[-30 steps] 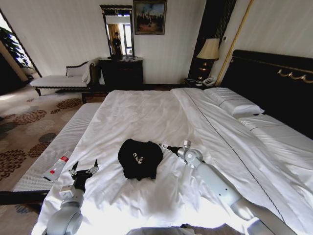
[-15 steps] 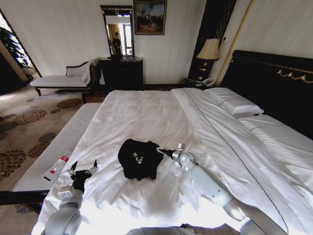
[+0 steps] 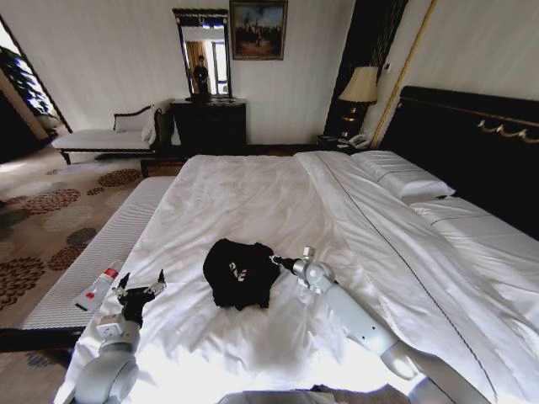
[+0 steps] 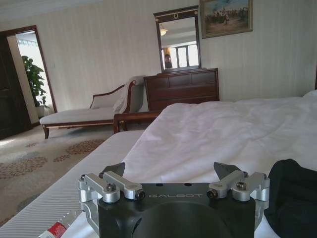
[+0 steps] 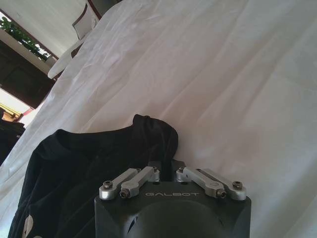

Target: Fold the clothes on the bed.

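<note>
We see the T-shirt (image 3: 242, 273) bunched on the bed (image 3: 278, 202). Our right gripper (image 3: 275, 260) pinches its right edge, fingers together. Our left gripper (image 3: 139, 284) waits open, well left of it.

L tool (image 3: 140, 289) jaws spread, low left, R tool (image 3: 274, 262) pinched closed, arm extended

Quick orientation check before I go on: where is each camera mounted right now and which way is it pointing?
Head view: on the head, looking down the bed toward the dresser; shows both arms, left gripper open, right gripper at the T-shirt.
Left wrist view: low over the bed edge, facing the dresser; left gripper in front.
Right wrist view: facing the T-shirt; right gripper shut on it.
Shared: all three show the T-shirt.
</note>
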`<state>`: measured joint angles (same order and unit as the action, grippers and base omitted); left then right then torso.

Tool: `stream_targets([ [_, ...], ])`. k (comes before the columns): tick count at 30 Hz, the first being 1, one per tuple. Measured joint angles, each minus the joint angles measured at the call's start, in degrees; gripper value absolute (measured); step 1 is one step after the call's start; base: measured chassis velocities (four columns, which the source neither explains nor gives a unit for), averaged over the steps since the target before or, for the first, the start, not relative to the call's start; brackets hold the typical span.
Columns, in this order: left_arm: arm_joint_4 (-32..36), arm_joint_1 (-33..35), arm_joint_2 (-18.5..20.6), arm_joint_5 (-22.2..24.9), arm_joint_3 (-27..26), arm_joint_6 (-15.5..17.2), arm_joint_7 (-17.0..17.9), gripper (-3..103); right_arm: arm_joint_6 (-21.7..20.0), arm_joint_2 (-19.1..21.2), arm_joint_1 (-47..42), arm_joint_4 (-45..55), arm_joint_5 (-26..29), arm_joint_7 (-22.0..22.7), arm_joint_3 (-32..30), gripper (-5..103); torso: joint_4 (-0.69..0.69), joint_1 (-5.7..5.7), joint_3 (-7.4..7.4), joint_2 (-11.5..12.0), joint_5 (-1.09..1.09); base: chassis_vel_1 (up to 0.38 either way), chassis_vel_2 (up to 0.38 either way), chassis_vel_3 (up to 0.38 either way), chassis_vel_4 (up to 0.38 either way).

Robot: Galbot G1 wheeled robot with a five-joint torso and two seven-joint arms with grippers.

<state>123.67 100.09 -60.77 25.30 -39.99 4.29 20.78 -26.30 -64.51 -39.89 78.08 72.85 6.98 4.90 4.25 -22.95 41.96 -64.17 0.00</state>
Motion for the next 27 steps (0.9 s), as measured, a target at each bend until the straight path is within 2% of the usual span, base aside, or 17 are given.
stream_targets([
  [2,-0.01,-0.04,0.00,0.00,0.05,0.00,0.00,100,0.00,0.09,0.00,0.00,0.00,-0.03,0.00,10,0.00,0.00,0.00,0.00,0.00,0.000,0.000,0.000,0.000],
  [3,-0.08,-0.15,0.00,0.00,0.18,0.01,-0.01,100,0.00,0.20,-0.04,0.02,0.00,-0.05,-0.01,5,0.00,0.00,0.00,0.00,0.00,0.000,0.000,0.000,0.000],
  [5,-0.27,-0.36,0.07,0.00,0.41,0.11,-0.02,100,0.00,0.37,-0.25,0.18,0.00,-0.06,-0.10,1,0.00,0.00,0.00,0.00,0.00,0.000,0.000,0.000,0.000],
  [12,-1.93,-3.51,1.57,0.95,1.87,2.05,0.97,100,0.00,0.76,-0.82,0.91,-0.07,-0.05,-0.53,0,0.00,0.00,0.00,0.00,0.00,0.000,0.000,0.000,0.000],
  [19,-7.36,-11.74,6.61,5.73,5.50,4.28,1.47,100,0.09,1.21,-0.97,1.05,-0.17,-0.06,-0.66,0,0.02,0.00,0.00,0.00,-0.01,0.000,0.000,0.000,0.000],
  [21,-10.95,-15.97,9.32,7.75,8.17,4.63,1.45,100,0.15,1.11,-0.79,0.78,-0.18,-0.06,-0.55,0,0.01,0.00,0.00,0.00,0.00,0.000,0.000,0.000,0.000],
  [22,-10.95,-15.97,9.32,7.75,8.17,4.63,1.45,100,0.15,1.11,-0.79,0.78,-0.18,-0.06,-0.55,0,0.01,0.00,0.00,0.00,0.00,0.000,0.000,0.000,0.000],
  [25,-15.55,-21.62,12.34,9.08,13.23,4.67,0.83,100,0.18,1.05,-0.56,0.51,-0.19,-0.05,-0.52,0,0.00,0.00,0.00,0.01,0.00,0.000,0.000,0.000,0.000],
  [27,-16.66,-23.15,12.80,9.17,14.59,4.62,0.72,100,0.18,1.06,-0.53,0.48,-0.19,-0.05,-0.52,0,0.00,0.00,0.00,0.00,0.00,0.000,0.000,0.000,0.000],
])
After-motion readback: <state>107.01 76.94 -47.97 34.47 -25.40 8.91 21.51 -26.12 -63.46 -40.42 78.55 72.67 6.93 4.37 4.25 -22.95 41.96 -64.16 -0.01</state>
